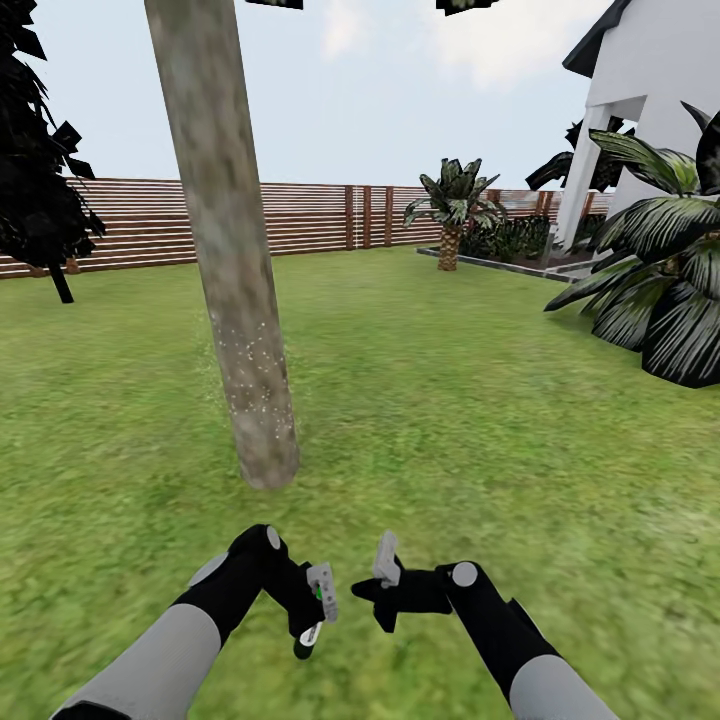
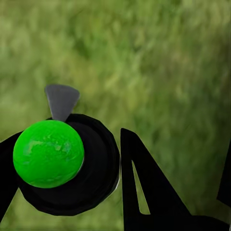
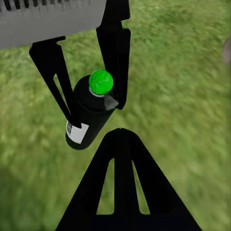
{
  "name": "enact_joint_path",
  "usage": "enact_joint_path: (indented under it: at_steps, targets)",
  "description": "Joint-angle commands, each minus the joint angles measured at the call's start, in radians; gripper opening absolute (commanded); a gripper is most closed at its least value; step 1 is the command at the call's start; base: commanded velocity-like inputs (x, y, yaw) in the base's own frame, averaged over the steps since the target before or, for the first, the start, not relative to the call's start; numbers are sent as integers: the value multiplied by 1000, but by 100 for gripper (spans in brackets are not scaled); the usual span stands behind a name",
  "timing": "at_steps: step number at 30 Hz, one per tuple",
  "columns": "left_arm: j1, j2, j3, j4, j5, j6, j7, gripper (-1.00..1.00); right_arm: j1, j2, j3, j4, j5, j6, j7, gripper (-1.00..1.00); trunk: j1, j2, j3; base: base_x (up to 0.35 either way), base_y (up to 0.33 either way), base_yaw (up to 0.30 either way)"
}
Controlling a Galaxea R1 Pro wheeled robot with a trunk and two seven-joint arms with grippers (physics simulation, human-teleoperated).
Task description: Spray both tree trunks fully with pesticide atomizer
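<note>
- Your left pincer (image 1: 312, 605) was clamped on the small blackish-green pesticide atomizer (image 1: 308, 628) with its bright green round cap (image 2: 48, 153); the right wrist view showed the bottle (image 3: 89, 118) gripped between the 2 dark fingers, white label low on its side.
- In the head view the bottle's long axis ran down and slightly toward you from the pincer, its lower end poking out below the fingers, low over the blurry green grass floor (image 1: 480, 430).
- The thick, mottled grey-brown tree trunk (image 1: 230, 250) stood straight ahead of the left arm and a little to its left, well apart from the bottle, leaning slightly as it rose.
- A scatter of tiny white pesticide specks (image 1: 252, 365) sat on the lower trunk; the stretch above them looked bare, so I judged coverage of this trunk as partial.
- The coming move turned on aim: the nozzle had to face forward and upward toward the bare trunk, and the left arm was the nearer 1.
- Your right pincer (image 1: 385, 580) held nothing; its black tip stood just beside the left pincer, and I could not tell how wide it stood.
</note>
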Motion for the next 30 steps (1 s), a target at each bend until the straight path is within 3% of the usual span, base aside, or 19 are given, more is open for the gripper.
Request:
enact_joint_path:
  at_steps: [1,16,21,30]
  targets:
    - [0,0,0,1,0,0,0,-100,0,0,0,0,0,0,0,-100,0,0,0,0,0,0]
    - [2,1,10,2,19,-4,-11,-100,0,2,0,-36,-1,14,0,-100,0,0,0,0,0,0]
    - [2,-2,7,1,95,-5,-8,-100,0,5,0,-37,-1,14,0,-100,0,0,0,0,0,0]
    - [0,-8,6,-1,104,-4,-3,-100,-4,10,0,-37,-1,14,0,-100,0,0,0,0,0,0]
